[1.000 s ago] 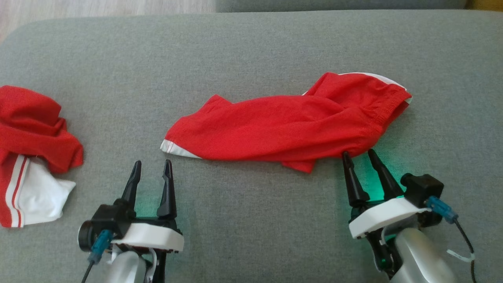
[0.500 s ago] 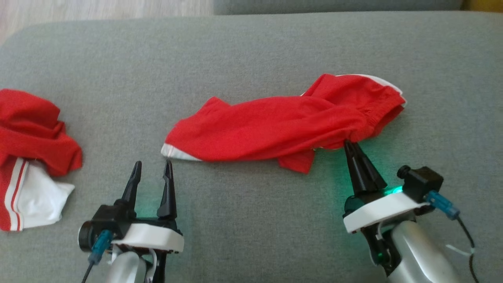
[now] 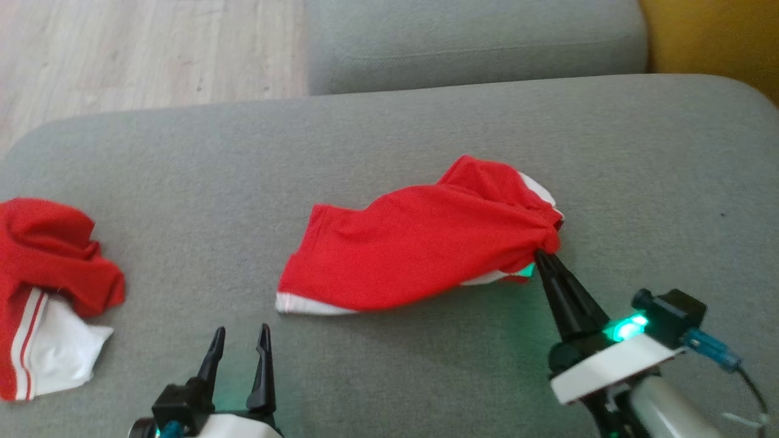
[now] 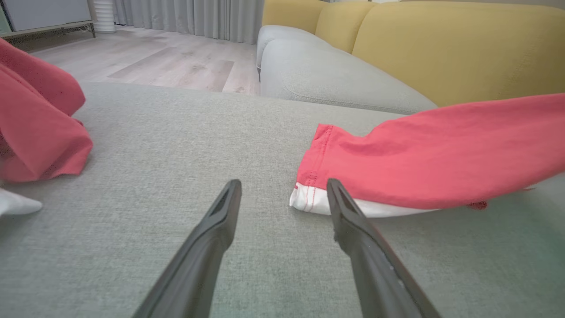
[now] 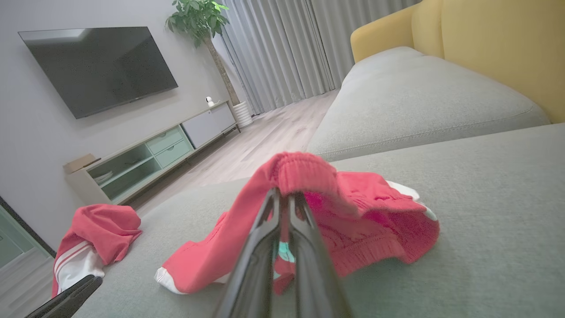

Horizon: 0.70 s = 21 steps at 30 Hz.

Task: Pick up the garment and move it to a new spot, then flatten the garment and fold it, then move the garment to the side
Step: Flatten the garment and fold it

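Note:
The garment (image 3: 420, 249) is a pair of red shorts with white trim, stretched across the grey cushion. My right gripper (image 3: 543, 255) is shut on its elastic waistband at the right end and holds that end lifted, while the white-hemmed leg end (image 3: 316, 304) still rests on the cushion. In the right wrist view the waistband (image 5: 304, 174) bunches over the closed fingertips. My left gripper (image 3: 238, 339) stands open near the front edge, just left of the hem. In the left wrist view the hem (image 4: 311, 198) lies right behind its right fingertip (image 4: 337, 194).
A second red and white garment (image 3: 48, 286) lies crumpled at the cushion's left end. Another grey seat cushion (image 3: 475, 42) and a yellow backrest (image 3: 712, 36) lie beyond, with wooden floor (image 3: 152, 55) to the far left. Bare cushion stretches to the right of the shorts.
My right gripper closed on the waistband and lifted it, dragging the shorts into a shorter, bunched shape. The head camera tilted up, so the whole scene sits lower. The left gripper stayed open.

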Available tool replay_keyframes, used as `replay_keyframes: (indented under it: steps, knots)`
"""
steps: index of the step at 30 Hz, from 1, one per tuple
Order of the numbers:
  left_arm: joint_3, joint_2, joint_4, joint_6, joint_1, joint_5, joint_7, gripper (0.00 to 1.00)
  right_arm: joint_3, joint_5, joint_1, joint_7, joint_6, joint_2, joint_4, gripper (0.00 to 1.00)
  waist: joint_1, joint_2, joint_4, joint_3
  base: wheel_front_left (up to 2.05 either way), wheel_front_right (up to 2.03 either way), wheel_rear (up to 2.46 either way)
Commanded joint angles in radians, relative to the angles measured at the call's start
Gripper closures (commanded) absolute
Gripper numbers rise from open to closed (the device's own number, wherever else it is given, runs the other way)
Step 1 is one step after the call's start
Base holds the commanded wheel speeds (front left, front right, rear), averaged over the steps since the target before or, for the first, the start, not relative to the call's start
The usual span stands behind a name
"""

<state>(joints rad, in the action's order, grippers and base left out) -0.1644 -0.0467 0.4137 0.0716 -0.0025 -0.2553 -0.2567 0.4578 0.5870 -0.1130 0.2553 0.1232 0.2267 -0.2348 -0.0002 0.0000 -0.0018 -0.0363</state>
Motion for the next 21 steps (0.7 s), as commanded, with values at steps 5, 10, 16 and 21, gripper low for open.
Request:
replay_keyframes:
  steps: [5, 10, 16, 21]
  knots:
    - [0.01, -0.004, -0.032, 0.001, -0.025, -0.004, -0.005, 0.0, 0.06, 0.107, -0.017, -0.026, 0.008, 0.126, 0.078, 1.0, 0.0002, 0.0, -0.022, -0.007, 0.0, 0.0, 0.0]
    - [-0.037, -0.004, -0.042, -0.002, -0.082, -0.01, -0.005, 0.0, 0.053, 0.114, -0.124, -0.118, 0.008, 0.162, 0.025, 1.0, 0.0002, 0.0, 0.015, -0.084, 0.0, 0.0, 0.0]
    - [-0.088, -0.004, -0.046, -0.002, -0.156, -0.028, -0.005, 0.0, 0.033, 0.049, -0.286, -0.17, 0.008, 0.117, -0.156, 1.0, 0.0002, 0.0, 0.086, -0.161, 0.0, 0.0, 0.0]
    - [-0.112, -0.004, -0.051, -0.01, -0.192, -0.039, -0.005, 0.0, 0.01, -0.001, -0.4, -0.19, 0.008, 0.084, -0.348, 0.95, 0.0002, 0.0, 0.125, -0.201, 0.0, 0.0, 0.0]
